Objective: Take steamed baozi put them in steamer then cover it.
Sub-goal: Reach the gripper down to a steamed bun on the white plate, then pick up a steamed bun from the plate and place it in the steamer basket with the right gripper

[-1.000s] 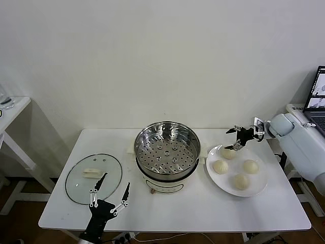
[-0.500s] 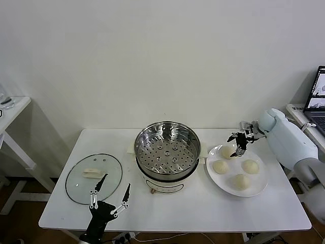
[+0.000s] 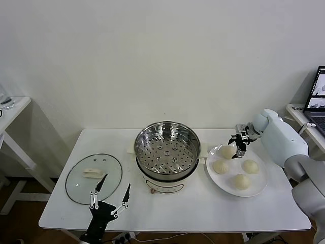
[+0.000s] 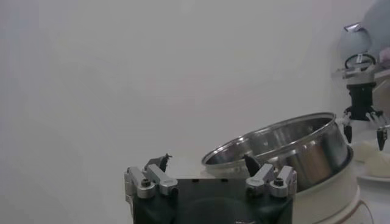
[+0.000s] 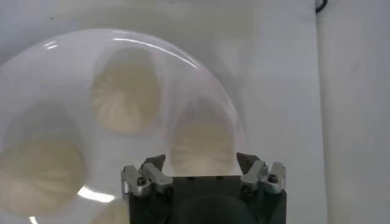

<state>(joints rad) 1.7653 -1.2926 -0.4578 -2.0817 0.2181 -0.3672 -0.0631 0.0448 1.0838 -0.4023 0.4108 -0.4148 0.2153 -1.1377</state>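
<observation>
Several cream-white pleated baozi lie on a white plate (image 3: 260, 188) right of the steamer (image 3: 167, 147), a shiny steel pot whose perforated tray holds nothing. My right gripper (image 3: 237, 146) is lowered over the back-left baozi (image 3: 228, 151). In the right wrist view that baozi (image 5: 201, 137) sits between the jaws of the right gripper (image 5: 201, 163), which stand open on either side of it with small gaps. Two neighbouring baozi (image 5: 125, 91) (image 5: 39, 161) lie beside it. My left gripper (image 3: 111, 195) waits open at the table's front left, near the glass lid (image 3: 94, 178).
The glass lid lies flat on the white table, left of the steamer. A laptop (image 3: 317, 99) stands on a side surface at far right, and a small white table (image 3: 10, 107) is at far left. In the left wrist view the steamer (image 4: 292, 146) shows beyond the left gripper (image 4: 206, 161).
My right gripper has come down and toward the steamer, from above the plate's back edge onto the back-left baozi. The left arm has not moved.
</observation>
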